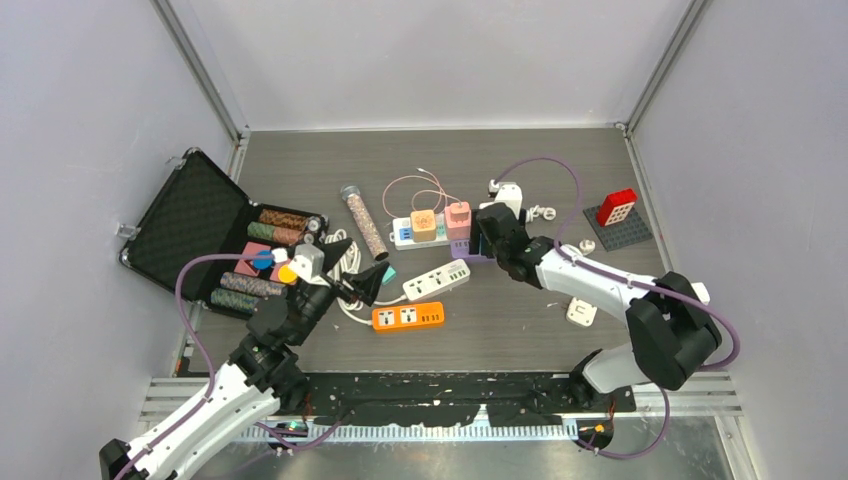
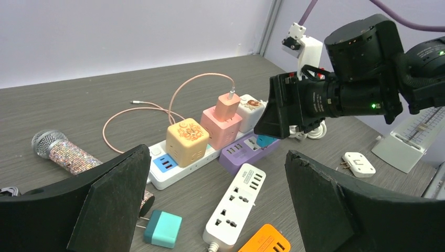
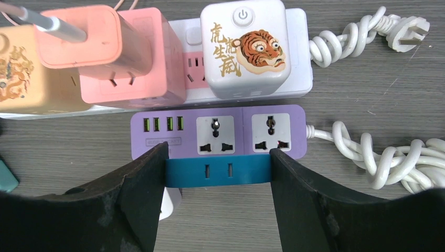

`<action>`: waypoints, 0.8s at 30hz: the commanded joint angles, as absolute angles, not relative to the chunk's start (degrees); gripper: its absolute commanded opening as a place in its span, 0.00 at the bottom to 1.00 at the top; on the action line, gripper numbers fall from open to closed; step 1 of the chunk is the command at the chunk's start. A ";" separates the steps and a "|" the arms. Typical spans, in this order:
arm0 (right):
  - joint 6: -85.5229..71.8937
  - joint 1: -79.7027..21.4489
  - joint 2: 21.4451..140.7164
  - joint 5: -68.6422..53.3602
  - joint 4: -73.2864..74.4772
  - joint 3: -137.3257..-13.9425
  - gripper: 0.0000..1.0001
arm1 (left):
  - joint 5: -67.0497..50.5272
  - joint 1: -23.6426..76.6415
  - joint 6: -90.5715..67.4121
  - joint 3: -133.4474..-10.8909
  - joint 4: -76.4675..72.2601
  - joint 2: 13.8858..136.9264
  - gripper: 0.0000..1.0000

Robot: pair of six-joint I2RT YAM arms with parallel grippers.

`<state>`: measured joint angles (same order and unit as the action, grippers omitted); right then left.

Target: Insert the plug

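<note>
A blue plug [image 3: 218, 170] sits clamped between the fingers of my right gripper [image 3: 218, 177], its two prongs pointing down. It hangs just above the near edge of the purple power strip [image 3: 162, 139], level with the strip's two sockets. From the left wrist view the blue plug [image 2: 265, 140] hovers over the purple power strip [image 2: 236, 155]. In the top view my right gripper [image 1: 487, 235] is at the purple strip [image 1: 462, 246]. My left gripper [image 1: 365, 287] stands wide open and holds nothing; it hovers high over the table.
A long white strip [image 1: 415, 228] carries orange, pink and tiger-print cube adapters. An orange strip [image 1: 408, 317], a teal plug [image 2: 162, 228], a glitter microphone [image 2: 57, 149], a white adapter [image 2: 358, 164] and coiled white cord [image 3: 388, 157] lie around. An open black case [image 1: 200, 235] is at the left.
</note>
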<state>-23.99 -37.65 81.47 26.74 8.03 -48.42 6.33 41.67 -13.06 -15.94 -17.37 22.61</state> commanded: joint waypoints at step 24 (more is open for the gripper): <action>-20.45 -37.44 84.74 28.97 -5.83 -42.71 0.11 | 6.67 41.66 -12.92 -13.06 -23.82 17.99 1.00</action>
